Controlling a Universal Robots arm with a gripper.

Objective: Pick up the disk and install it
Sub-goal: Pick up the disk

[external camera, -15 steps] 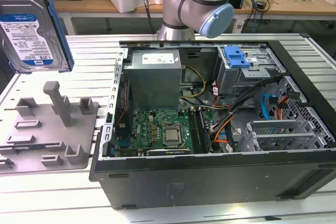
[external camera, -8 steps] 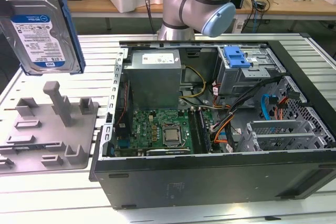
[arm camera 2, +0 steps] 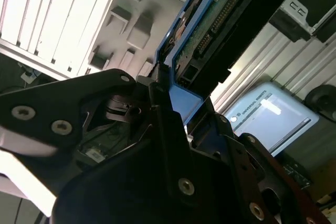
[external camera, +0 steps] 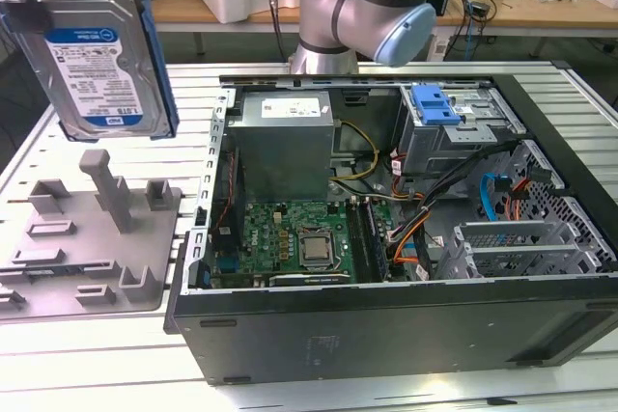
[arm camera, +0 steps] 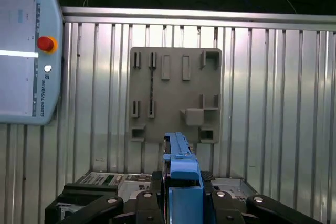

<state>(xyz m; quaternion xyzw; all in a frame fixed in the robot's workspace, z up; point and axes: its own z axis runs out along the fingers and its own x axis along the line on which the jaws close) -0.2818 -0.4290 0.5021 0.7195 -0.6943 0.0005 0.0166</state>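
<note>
Blue-framed disk (external camera: 97, 60) sits clamped in the pincer (arm camera: 182, 183).

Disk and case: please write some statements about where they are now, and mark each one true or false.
1. The disk lies on the grey tray. False: the hand holds it in the air, clear of the tray.
2. The case is open and its board shows. True.
3. The disk sits in a bay inside the case. False: it is outside the case, at the exterior view's left.
4. The disk has a blue frame. True.
</note>
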